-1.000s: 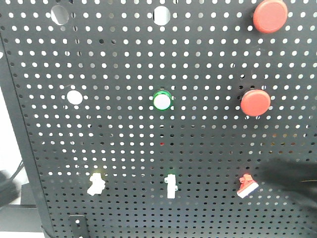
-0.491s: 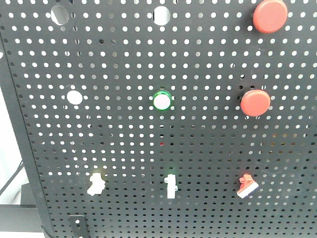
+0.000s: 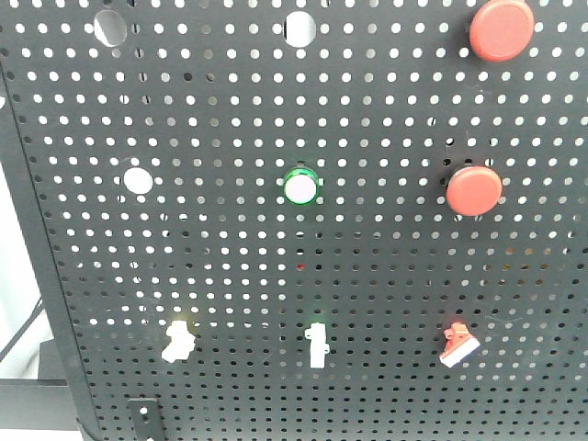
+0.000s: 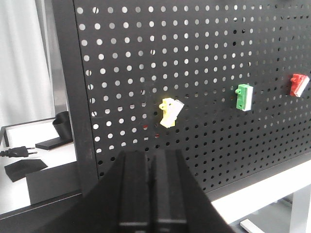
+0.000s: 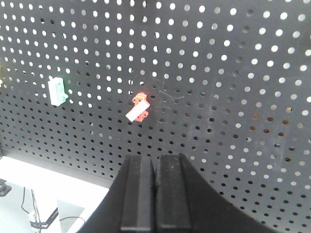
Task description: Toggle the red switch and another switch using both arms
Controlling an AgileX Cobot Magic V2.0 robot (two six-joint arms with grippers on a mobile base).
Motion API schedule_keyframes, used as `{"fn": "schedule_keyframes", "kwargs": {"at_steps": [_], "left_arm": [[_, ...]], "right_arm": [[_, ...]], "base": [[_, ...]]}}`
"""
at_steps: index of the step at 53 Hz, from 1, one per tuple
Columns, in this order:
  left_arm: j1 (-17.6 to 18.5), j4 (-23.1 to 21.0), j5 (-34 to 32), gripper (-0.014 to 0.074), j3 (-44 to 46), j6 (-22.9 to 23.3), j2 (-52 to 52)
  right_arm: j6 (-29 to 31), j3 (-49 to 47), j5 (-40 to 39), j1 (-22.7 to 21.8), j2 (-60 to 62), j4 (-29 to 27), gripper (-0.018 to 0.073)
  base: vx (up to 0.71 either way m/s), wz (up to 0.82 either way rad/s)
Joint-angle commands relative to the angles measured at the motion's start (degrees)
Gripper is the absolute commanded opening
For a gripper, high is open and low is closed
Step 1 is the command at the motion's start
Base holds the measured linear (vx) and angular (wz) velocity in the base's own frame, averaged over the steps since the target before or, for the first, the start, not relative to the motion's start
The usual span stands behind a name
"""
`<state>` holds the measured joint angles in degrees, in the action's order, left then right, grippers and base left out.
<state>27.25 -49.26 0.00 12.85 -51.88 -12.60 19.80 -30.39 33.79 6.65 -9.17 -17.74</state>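
The red switch [image 3: 457,344], a small red-based toggle with a white lever, sits low on the right of the black pegboard [image 3: 386,110]; it also shows in the right wrist view [image 5: 138,108] and the left wrist view [image 4: 299,85]. The pale yellow switch [image 3: 177,341] sits low on the left and shows in the left wrist view [image 4: 169,111]. My left gripper [image 4: 151,158] is shut, empty, below and short of the yellow switch. My right gripper [image 5: 154,160] is shut, empty, below the red switch. Neither arm appears in the front view.
A green-based toggle [image 3: 317,345] sits between the two switches. Two big round red push buttons [image 3: 501,29] [image 3: 474,190] and a green-ringed button [image 3: 300,187] are higher up. Left of the board lie a plug [image 4: 17,152] and black blocks [image 4: 63,124] on a white surface.
The dark blurred arm shapes at the lower right and lower left edges one second ago have left the front view. The switches look unchanged.
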Motion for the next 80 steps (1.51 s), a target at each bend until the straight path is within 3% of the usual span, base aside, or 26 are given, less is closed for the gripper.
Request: {"fn": "schedule_keyframes", "kwargs": {"at_steps": [1, 9, 11, 16, 19, 31, 36, 39, 47, 80], "left_arm": [[0.32, -0.43, -2.72, 0.0003, 1.54, 0.49, -0.48], [0.32, 1.22, -3.87, 0.0003, 0.78, -0.55, -0.48], [0.15, 3.83, -4.29, 0.0003, 0.25, -0.55, -0.48], [-2.05, 17.15, -3.85, 0.0003, -1.45, 1.89, -0.48], [-3.92, 22.19, -4.83, 0.0003, -2.81, 6.09, -0.40], [-17.29, 39.25, -8.51, 0.0003, -11.65, 35.39, 5.47], [-19.95, 44.66, -8.25, 0.0003, -15.82, 46.10, 9.07], [-20.52, 47.10, -2.54, 0.0003, -15.51, 49.21, 10.87], [-20.53, 48.12, 1.88, 0.0003, -15.51, 49.02, 14.32], [-20.47, 48.00, 2.07, 0.0003, -15.51, 49.50, 14.28]], "right_arm": [[0.17, -1.51, -4.27, -0.37, -0.70, -0.12, -0.0006], [0.17, -1.51, -4.32, -0.37, -0.70, -0.12, -0.0006], [0.17, -1.51, -4.32, -0.37, -0.70, -0.12, -0.0006], [0.17, -1.51, -4.32, -0.37, -0.70, -0.12, -0.0006], [0.17, -1.51, -4.32, -0.37, -0.70, -0.12, -0.0006], [0.17, -1.51, -4.26, -0.37, -0.70, -0.12, -0.0006], [0.17, -1.51, -4.26, -0.37, -0.70, -0.12, -0.0006], [0.17, -1.51, -4.26, -0.37, -0.70, -0.12, -0.0006], [0.17, -1.51, -4.32, -0.37, -0.70, -0.12, -0.0006], [0.17, -1.51, -4.38, -0.37, -0.70, -0.12, -0.0006]], "base": [[0.00, 0.00], [0.00, 0.00], [0.00, 0.00], [0.00, 0.00], [0.00, 0.01], [0.00, 0.00], [0.00, 0.00], [0.00, 0.00], [0.00, 0.00], [0.00, 0.00]]}}
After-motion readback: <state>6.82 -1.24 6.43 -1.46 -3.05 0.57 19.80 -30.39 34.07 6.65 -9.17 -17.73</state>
